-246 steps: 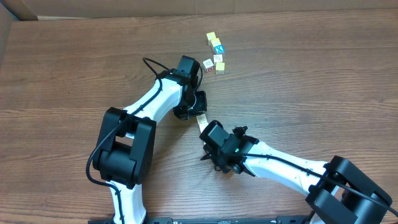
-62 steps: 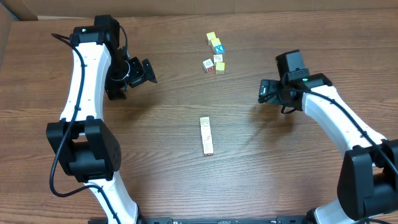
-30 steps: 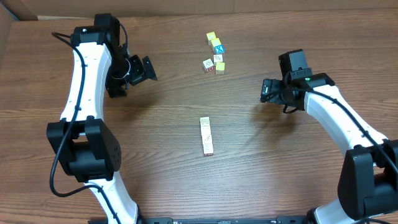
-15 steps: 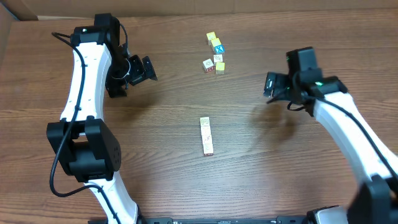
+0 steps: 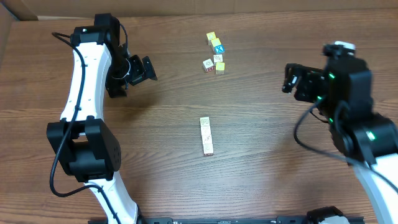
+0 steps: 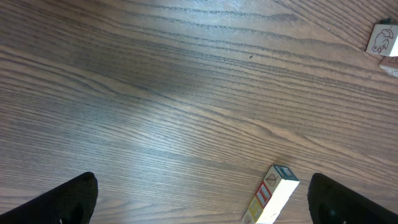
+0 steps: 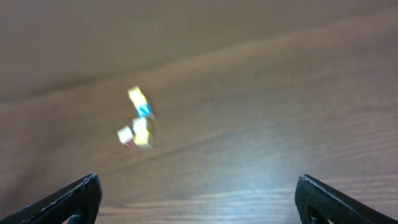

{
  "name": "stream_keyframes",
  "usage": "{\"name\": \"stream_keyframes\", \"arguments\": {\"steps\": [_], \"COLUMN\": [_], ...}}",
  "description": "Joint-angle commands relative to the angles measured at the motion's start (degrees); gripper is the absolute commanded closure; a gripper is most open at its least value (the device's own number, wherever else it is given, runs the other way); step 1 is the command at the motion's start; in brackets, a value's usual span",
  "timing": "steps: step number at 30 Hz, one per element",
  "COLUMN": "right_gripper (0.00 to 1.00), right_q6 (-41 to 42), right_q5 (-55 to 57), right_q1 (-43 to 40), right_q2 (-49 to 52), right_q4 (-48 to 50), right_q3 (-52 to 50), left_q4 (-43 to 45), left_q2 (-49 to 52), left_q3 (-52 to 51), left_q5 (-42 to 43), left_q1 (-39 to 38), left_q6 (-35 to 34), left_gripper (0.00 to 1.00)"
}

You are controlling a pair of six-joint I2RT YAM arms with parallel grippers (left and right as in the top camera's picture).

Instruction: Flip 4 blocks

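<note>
Several small cream-faced blocks point(image 5: 206, 135) lie end to end in a short row at the middle of the table. The left wrist view shows this row point(image 6: 273, 193) with blue and red bordered side faces, just inside the right finger. My left gripper point(image 5: 149, 70) hangs open at the far left, well away from the row; between its fingers point(image 6: 202, 205) is only bare wood. My right gripper point(image 5: 288, 78) is open too, lifted high at the right. Its blurred wrist view has nothing between the jaws point(image 7: 199, 202).
A loose cluster of small cubes point(image 5: 215, 53) sits at the far middle, one with a white X on blue point(image 5: 217, 48). The right wrist view shows that cluster point(image 7: 138, 118) blurred. One cube with an animal drawing point(image 6: 380, 38) shows in the left wrist view. A cardboard wall point(image 5: 186, 7) edges the back.
The right arm has risen toward the camera and swung right, away from the table's middle. The left arm has risen too and swung out to the far left; all the blocks have stayed put.
</note>
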Motion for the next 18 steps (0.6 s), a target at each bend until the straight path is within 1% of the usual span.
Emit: {"name": "stream_keyframes", "arguments": {"steps": [1,8,13,16,18], "right_gripper": [0.0,0.0,0.0,0.0,0.0], "right_q6": [-0.6,-0.6,-0.6,-0.6,-0.7], "right_q5": [0.2,0.4,0.2,0.2,0.2], "right_q1": [-0.1,-0.1,-0.1,-0.2,-0.3], "right_q2": [-5.6,-14.8,-19.4,-21.5,-23.4], "right_q4": [-0.4,-0.7,0.0,2.4,6.3], "right_q3": [0.5,0.1,-1.5,-3.0,-5.1], "left_q4": [0.0,0.0,0.0,0.0,0.0], "left_q2": [0.3,0.3,0.3,0.3,0.3], "left_q3": [-0.3,-0.3,-0.3,-0.3,-0.3], "left_q5": [0.0,0.0,0.0,0.0,0.0], "left_q1": [-0.4,-0.4,-0.4,-0.4,-0.4], "left_q6": [0.6,0.7,0.7,0.7,0.6], "left_gripper": [0.0,0.0,0.0,0.0,0.0]}}
